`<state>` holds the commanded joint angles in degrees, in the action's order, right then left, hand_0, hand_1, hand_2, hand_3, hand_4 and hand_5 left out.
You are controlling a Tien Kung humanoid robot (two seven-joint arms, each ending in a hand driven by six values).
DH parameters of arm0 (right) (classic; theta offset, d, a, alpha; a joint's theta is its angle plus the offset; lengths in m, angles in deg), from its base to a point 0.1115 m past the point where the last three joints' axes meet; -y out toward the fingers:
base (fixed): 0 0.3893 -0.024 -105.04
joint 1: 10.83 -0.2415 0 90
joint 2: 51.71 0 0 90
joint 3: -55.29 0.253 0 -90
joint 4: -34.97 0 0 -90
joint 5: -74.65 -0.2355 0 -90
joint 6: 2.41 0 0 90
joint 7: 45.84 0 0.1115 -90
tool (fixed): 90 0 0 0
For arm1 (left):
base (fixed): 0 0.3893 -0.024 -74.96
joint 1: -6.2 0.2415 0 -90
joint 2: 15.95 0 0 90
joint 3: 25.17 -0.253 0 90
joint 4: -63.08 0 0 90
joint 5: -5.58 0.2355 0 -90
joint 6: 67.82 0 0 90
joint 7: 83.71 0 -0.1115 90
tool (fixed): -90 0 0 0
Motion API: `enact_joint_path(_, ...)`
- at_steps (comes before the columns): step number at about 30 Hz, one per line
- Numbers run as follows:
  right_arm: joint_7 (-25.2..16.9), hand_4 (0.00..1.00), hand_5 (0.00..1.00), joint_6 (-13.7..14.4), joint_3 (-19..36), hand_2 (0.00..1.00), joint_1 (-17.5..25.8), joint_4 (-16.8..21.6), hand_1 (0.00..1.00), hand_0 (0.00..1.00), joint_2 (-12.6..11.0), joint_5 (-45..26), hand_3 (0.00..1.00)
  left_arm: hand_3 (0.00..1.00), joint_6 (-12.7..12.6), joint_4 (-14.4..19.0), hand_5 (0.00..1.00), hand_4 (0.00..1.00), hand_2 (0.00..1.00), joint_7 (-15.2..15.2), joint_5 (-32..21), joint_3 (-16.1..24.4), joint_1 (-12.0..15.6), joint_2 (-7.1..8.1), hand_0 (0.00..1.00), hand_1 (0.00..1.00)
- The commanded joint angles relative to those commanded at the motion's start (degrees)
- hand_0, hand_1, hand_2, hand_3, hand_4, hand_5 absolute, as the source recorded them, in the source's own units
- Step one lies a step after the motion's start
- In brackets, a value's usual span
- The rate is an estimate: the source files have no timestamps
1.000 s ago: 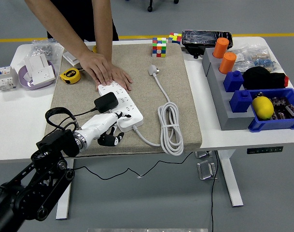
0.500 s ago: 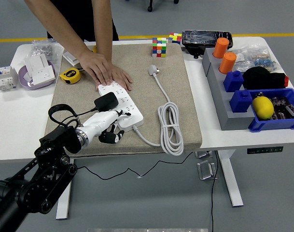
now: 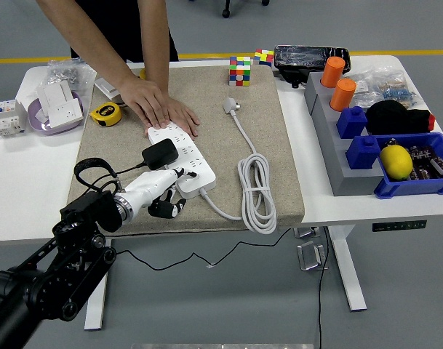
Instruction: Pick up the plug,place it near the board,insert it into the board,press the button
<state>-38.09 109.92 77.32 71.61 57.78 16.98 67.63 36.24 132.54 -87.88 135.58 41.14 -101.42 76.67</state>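
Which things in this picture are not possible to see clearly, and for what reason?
All in the head view:
- Whether the black plug is fully seated in the white power strip: its prongs are hidden beneath its own body.
- The strip's button: the person's hand covers the far end.
- The left hand's contact with the strip: hard to tell from above.
- The right arm: outside the frame.
- The contents of the blue bin: too small.

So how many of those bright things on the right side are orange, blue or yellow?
Orange: 2, the cylinders and
Blue: 3, two blocks and, plus the tray
Yellow: 1, the lemon
Total: 6
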Motion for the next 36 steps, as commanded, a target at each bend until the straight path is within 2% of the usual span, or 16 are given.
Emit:
enact_joint_path(11,0.0,0.998,0.998,0.0,-0.02,0.732,-0.2,-0.03,0.739,0.782,-0.06,-0.16,0.757,0.85,2.81,-0.3,0.002,0.523,0.142,-1.54,0.0,-0.16,-0.59,-0.02,0.188,0.019)
enact_joint_path(14,-0.02,0.998,0.998,0.02,0.02,0.732,-0.23,-0.01,0.739,0.782,-0.07,-0.13,0.757,0.85,3.16,-0.2,0.002,0.523,0.142,-1.66,0.0,-0.26,-0.69,0.02,0.188,0.019)
enact_joint_path(18,-0.01,0.998,0.998,0.07,0.11,0.732,-0.25,-0.03,0.739,0.782,-0.09,-0.12,0.757,0.849,2.34,0.37,0.002,0.523,0.142,-1.4,0.0,-0.18,-0.52,0.02,0.19,0.019)
enact_joint_path(21,-0.01,0.998,0.998,0.07,0.21,0.732,-0.25,-0.03,0.739,0.782,-0.03,-0.06,0.757,0.849,1.89,3.0,0.002,0.523,0.142,-1.66,0.0,0.21,0.08,0.1,0.19,0.019)
enact_joint_path(22,-0.01,0.998,0.998,0.07,0.26,0.732,-0.25,-0.01,0.739,0.782,-0.03,0.02,0.757,0.849,2.27,4.74,0.002,0.523,0.142,-2.0,0.0,0.45,0.45,0.17,0.19,0.019)
enact_joint_path(23,0.01,0.998,0.998,0.05,0.21,0.732,-0.24,-0.03,0.739,0.782,-0.02,-0.01,0.757,0.799,2.76,6.7,0.002,0.511,0.144,-2.35,0.0,0.67,0.78,0.24,0.195,0.021)
enact_joint_path(27,0.05,0.998,0.998,0.03,0.29,0.732,-0.14,-0.07,0.739,0.782,0.07,-0.04,0.757,0.799,3.68,13.82,0.002,0.511,0.144,-3.19,0.0,1.66,1.59,0.59,0.195,0.021)
enact_joint_path(28,0.05,0.998,0.998,0.04,0.33,0.732,-0.12,-0.07,0.739,0.782,0.08,-0.02,0.757,0.799,2.76,15.53,0.002,0.511,0.144,-2.94,0.0,1.94,1.7,0.68,0.195,0.021)
enact_joint_path(29,0.06,0.998,0.998,0.05,0.35,0.731,-0.13,-0.08,0.739,0.781,0.09,-0.02,0.756,0.57,1.25,16.81,0.002,0.507,0.2,-2.05,0.0,2.29,1.75,0.77,0.223,0.084)
enact_joint_path(31,0.08,0.998,0.998,0.1,0.4,0.731,-0.13,-0.07,0.739,0.781,0.11,0.04,0.756,0.57,-3.6,18.62,0.002,0.507,0.2,0.68,0.0,2.91,1.69,0.86,0.223,0.084)
enact_joint_path(34,0.09,0.998,0.998,0.1,0.31,0.731,-0.1,-0.08,0.739,0.781,0.22,0.07,0.756,0.57,-11.04,19.07,0.002,0.507,0.2,4.54,0.0,4.3,0.84,0.69,0.223,0.084)
enact_joint_path(35,0.07,0.998,0.998,0.11,0.34,0.731,-0.09,-0.07,0.739,0.781,0.25,0.08,0.756,0.468,-13.28,18.95,0.139,0.881,0.481,5.34,-0.44,4.77,0.54,0.62,0.451,0.48)
enact_joint_path(36,0.05,0.998,0.998,0.12,0.34,0.731,-0.08,-0.07,0.739,0.781,0.28,0.09,0.756,0.468,-15.89,18.73,0.139,0.881,0.481,5.87,-1.66,5.15,0.25,0.58,0.451,0.48)
